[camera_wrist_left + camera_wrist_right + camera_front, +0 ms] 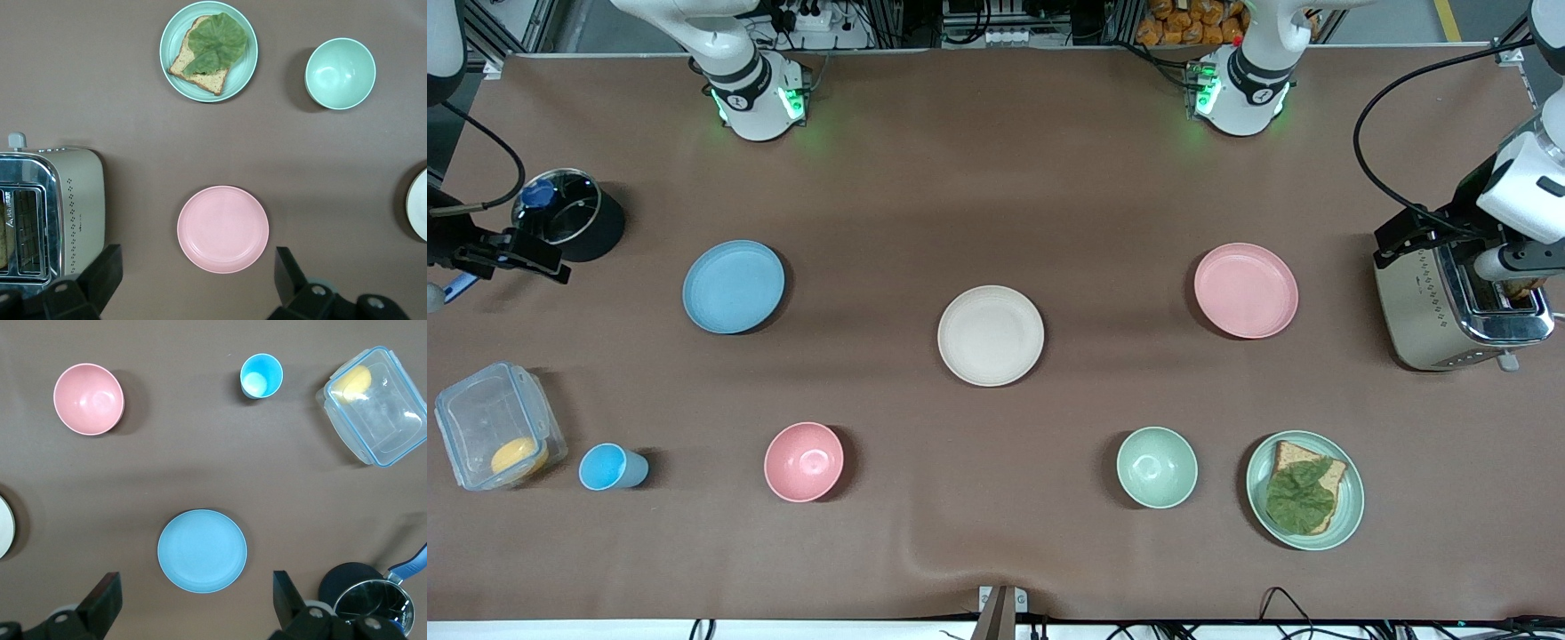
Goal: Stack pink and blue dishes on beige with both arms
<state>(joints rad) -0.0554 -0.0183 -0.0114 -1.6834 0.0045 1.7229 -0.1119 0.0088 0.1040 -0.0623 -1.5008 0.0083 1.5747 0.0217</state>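
The pale pink plate (1246, 290) lies flat toward the left arm's end of the table. The light blue plate (733, 286) lies flat toward the right arm's end. Between them, a little nearer the front camera, sits the beige plate (991, 335) with nothing on it. My left gripper (195, 280) hangs open, high over the cloth at the pink plate's (223, 229) edge on the base side. My right gripper (195, 603) hangs open, likewise high, at the blue plate's (202, 551) edge. Both grippers show in the front view.
Nearer the front camera stand a pink bowl (804, 461), a blue cup (609, 467), a clear box (498, 425), a green bowl (1157, 467) and a green plate with toast and a leaf (1304, 490). A toaster (1458, 307) and a pot (567, 213) sit at the table's ends.
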